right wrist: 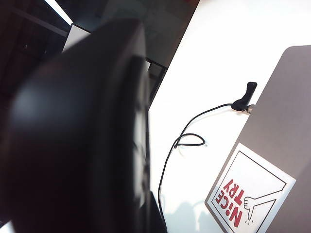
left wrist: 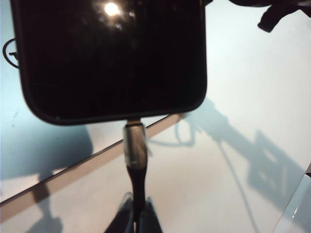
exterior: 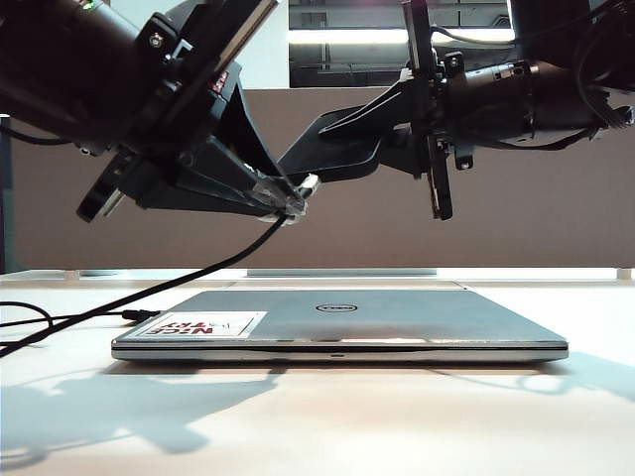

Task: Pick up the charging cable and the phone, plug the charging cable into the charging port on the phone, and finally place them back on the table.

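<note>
One phone (left wrist: pixel 112 58), one charging cable (left wrist: pixel 136 150) at its port, both grippers' fingers (left wrist: pixel 135 218) clamped.

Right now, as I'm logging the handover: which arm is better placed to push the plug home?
Left, probably. The left gripper pinches the charging cable just behind its plug, already lined up at the phone edge; the right gripper only holds the phone.

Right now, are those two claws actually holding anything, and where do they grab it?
Yes. The left gripper pinches the charging cable just behind its plug; the right gripper holds the phone by one end.
</note>
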You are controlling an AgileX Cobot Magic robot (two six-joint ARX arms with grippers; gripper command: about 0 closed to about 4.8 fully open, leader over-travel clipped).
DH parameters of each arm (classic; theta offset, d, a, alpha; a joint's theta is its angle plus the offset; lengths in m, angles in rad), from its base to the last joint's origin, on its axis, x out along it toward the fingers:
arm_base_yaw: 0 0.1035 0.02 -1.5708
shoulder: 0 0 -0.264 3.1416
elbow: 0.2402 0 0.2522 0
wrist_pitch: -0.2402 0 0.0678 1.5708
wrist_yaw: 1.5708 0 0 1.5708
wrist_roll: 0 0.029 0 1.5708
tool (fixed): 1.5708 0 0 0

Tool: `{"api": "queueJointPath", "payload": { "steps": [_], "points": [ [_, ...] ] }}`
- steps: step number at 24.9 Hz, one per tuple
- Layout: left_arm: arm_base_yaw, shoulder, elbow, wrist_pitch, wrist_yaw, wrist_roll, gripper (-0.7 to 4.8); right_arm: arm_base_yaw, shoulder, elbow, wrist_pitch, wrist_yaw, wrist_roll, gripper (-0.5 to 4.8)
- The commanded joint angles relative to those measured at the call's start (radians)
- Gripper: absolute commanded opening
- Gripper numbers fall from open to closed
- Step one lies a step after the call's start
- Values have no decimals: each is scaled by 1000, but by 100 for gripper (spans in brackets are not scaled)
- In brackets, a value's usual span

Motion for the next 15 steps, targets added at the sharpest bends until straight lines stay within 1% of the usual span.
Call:
{"api": "queueJointPath", "payload": {
  "steps": [1,9,15],
  "points": [
    [1,-3,6,55,-11,1,-8,11,-8,4,9,-45,-4,-5],
    [1,-3,6,55,-10,1,-8,23,-8,5,1,-58,-6,-5],
    [1,-3,6,55,-10,1,-8,24,-8,5,-14,-54,-31,-5]
  ]
}}
